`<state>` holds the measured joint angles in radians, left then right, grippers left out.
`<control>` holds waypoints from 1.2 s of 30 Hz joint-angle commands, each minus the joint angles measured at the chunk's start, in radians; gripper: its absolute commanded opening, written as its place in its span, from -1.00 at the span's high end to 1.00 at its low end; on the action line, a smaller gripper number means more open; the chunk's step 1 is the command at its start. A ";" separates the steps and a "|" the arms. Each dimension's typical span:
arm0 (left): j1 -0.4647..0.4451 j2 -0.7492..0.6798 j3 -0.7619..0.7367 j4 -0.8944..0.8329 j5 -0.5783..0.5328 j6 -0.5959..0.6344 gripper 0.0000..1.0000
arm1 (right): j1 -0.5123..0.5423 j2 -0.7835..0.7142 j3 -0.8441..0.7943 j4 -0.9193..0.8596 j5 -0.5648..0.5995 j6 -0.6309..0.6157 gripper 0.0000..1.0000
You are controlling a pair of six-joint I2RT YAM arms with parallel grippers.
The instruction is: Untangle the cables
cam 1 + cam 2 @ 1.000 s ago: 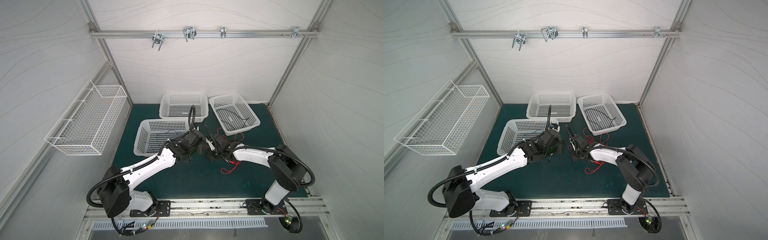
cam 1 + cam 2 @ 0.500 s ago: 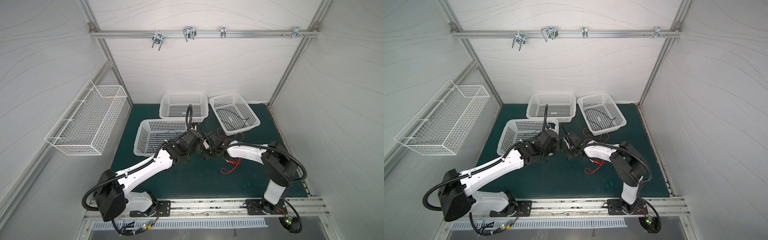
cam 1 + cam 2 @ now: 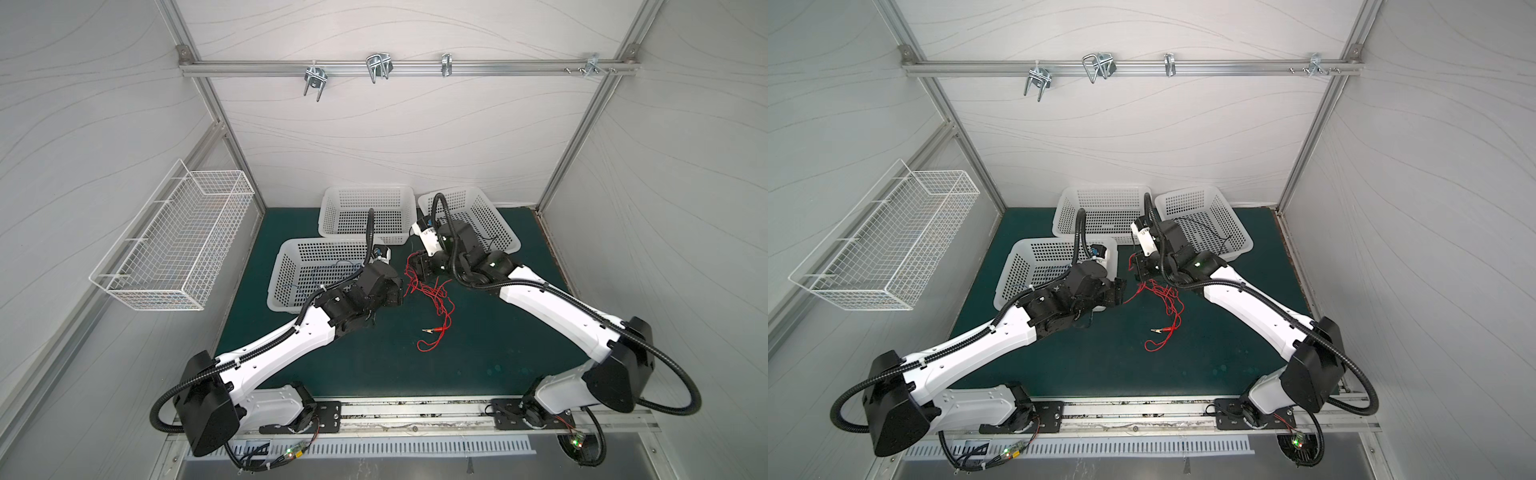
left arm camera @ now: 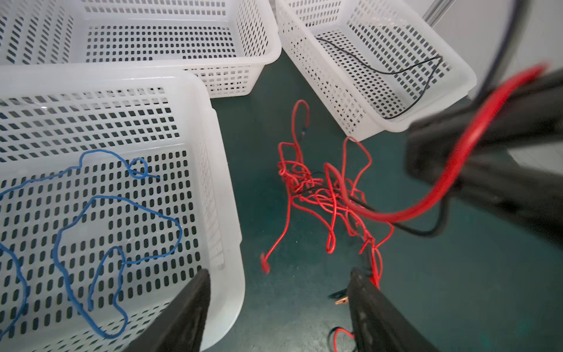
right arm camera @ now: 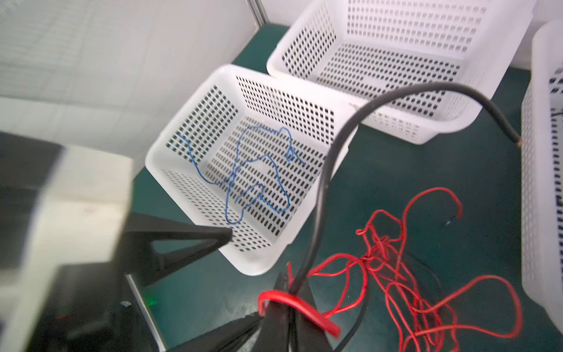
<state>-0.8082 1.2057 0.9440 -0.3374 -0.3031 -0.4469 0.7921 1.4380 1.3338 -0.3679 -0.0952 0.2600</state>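
**Right end effector (image 5: 286,292) pinching cables, left end effector (image 4: 278,275) spread**

The right is pressed together on 1 black cable (image 5: 321,183) and 1 red strand (image 5: 304,307). The left gapes, holding nothing. 3 white baskets (image 3: 276,286) sit on the counter (image 3: 374,365), and 1 wire basket (image 3: 174,249) hangs on the wall. The red tangle (image 4: 316,195) lies between the 2 end effectors. 1 blue cable (image 4: 122,198) and 1 second black cable (image 4: 393,73) lie in separate baskets.
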 commanded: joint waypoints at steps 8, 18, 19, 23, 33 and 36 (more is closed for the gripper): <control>-0.050 -0.070 -0.028 0.192 0.145 0.163 -0.54 | -0.030 -0.065 0.080 -0.019 0.009 0.002 1.00; -0.060 0.005 0.022 0.289 0.170 0.202 -0.57 | -0.034 -0.106 0.039 -0.028 0.004 0.070 1.00; -0.061 0.021 0.026 0.302 0.166 0.200 -0.57 | -0.034 -0.113 0.034 -0.025 0.003 0.076 1.00; -0.072 0.071 0.037 0.390 0.148 0.200 -0.56 | -0.034 -0.137 0.013 -0.019 0.007 0.097 1.00; -0.072 0.123 0.038 0.565 0.121 0.191 -0.36 | -0.033 -0.174 -0.013 -0.025 0.005 0.119 1.00; -0.072 0.139 0.056 0.574 0.133 0.185 -0.05 | -0.035 -0.184 -0.022 -0.028 0.016 0.119 1.00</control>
<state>-0.8783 1.3277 0.9390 0.1448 -0.1677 -0.2642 0.7631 1.2919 1.3159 -0.3988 -0.0895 0.3706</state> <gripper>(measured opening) 0.563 0.055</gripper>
